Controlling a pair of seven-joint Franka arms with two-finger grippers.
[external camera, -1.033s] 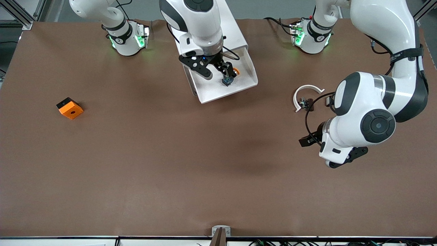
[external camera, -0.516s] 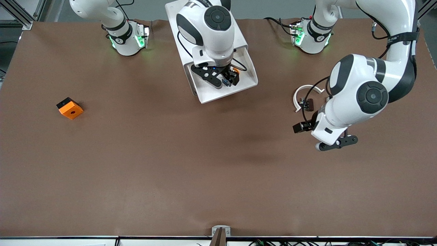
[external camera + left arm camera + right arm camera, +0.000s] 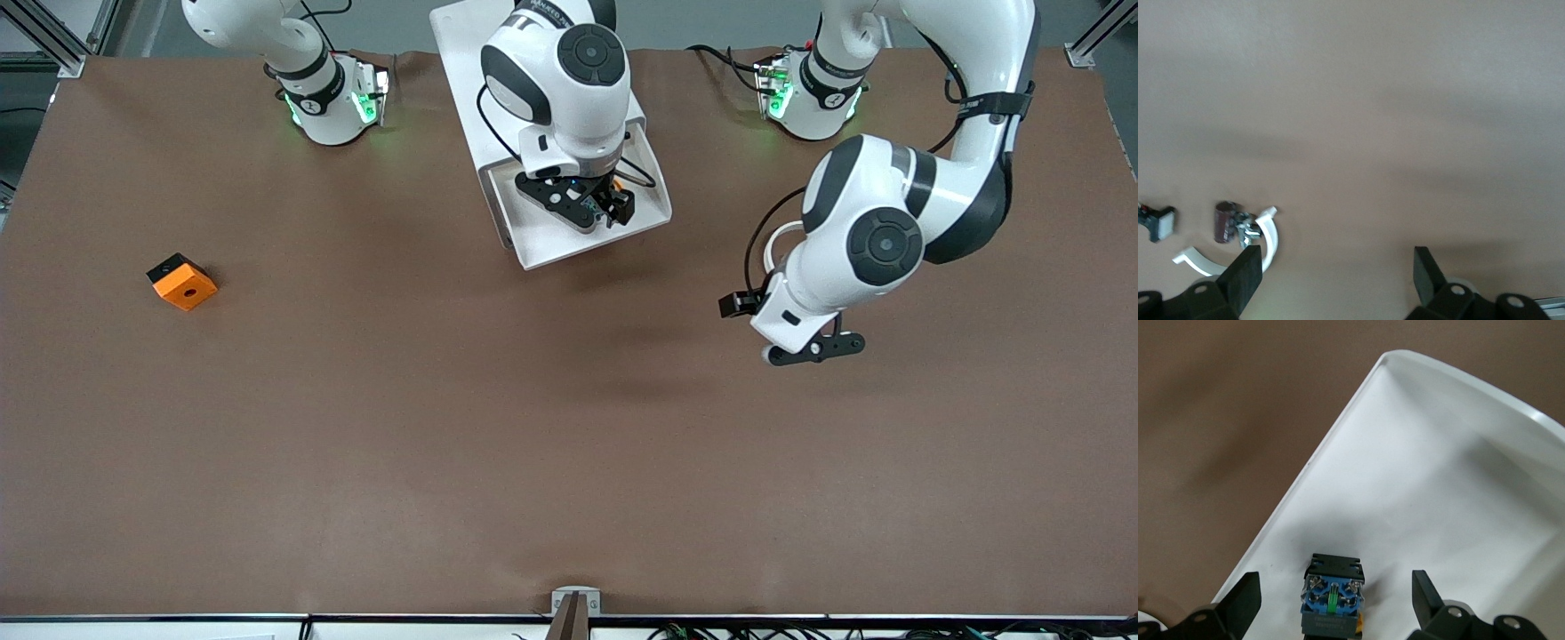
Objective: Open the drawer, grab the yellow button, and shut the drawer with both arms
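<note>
The drawer stands pulled out of the white cabinet, its tray floor showing in the right wrist view. The button lies in the drawer on its side, its blue and black body in sight with a sliver of orange cap. My right gripper is low in the drawer, open, with a finger on either side of the button and no contact. In the front view my gripper hides the button. My left gripper is open and empty over bare table, beside the drawer toward the left arm's end.
A white curved piece with small black clips lies under the left arm, mostly hidden in the front view. An orange block with a black hole sits toward the right arm's end.
My right gripper has come down into the drawer around the button. My left arm has swung from the open table over the curved piece toward the drawer.
</note>
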